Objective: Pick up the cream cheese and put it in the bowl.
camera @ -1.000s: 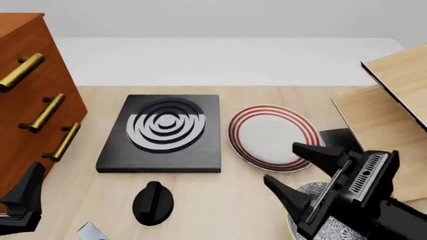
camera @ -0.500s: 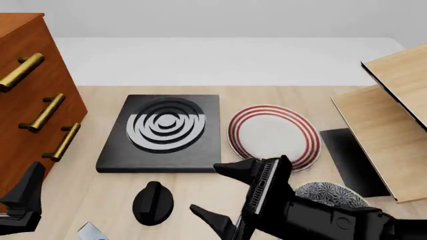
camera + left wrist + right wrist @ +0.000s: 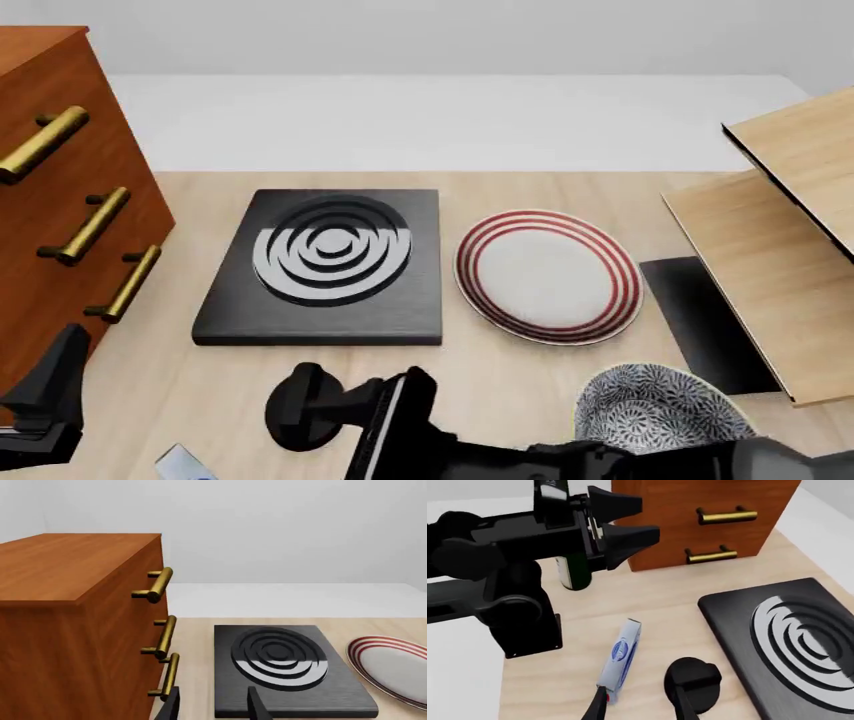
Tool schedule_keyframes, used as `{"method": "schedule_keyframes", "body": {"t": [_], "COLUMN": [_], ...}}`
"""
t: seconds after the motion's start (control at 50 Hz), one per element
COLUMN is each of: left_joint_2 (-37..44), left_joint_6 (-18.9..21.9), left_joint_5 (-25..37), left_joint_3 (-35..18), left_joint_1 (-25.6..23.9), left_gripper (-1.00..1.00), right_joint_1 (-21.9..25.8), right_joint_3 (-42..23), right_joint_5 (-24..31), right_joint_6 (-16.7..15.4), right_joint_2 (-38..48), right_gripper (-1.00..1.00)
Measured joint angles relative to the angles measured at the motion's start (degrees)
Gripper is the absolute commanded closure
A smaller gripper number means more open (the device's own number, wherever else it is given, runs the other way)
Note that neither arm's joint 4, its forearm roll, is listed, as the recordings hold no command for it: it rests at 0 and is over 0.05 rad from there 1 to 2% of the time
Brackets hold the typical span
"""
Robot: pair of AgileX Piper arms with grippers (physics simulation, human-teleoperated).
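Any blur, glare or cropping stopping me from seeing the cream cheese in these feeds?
Right wrist view: sharp, evenly lit, cream cheese fully visible on the table, no glare. Front view: crisp too, but only a corner of it shows, cropped at the bottom edge beside the right arm. Left wrist view: clear, but it is not in frame.

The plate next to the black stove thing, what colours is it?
The plate is white with red rings around its edge. The front view shows it best.
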Motion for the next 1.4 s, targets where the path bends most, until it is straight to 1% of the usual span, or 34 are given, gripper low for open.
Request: {"method": "schedule_keyframes", "body": {"t": [0.16,0.34,0.84,1.4], "left_joint_2": [0.0,0.0,0.0,0.0], "left_joint_6": [0.0,0.0,0.0,0.0], "left_joint_5": [0.0,0.0,0.0,0.0], "left_joint_3": [0.0,0.0,0.0,0.0], "left_joint_1": [0.0,0.0,0.0,0.0], "left_gripper": [-1.0,-1.0,-1.0,-1.0], "right_joint_1": [2.9,4.35,4.78,4.52], "right_joint_3": [-2.68,-4.41,-7.37,-9.85], "right_joint_5": [0.26,-0.37,-4.57,-7.75], "right_joint_6": [1.51,2.89,7.92,11.12], "right_joint_2": [3.2,6.62,16.46,25.24], "right_gripper": [-1.0,-1.0,-1.0,-1.0]}}
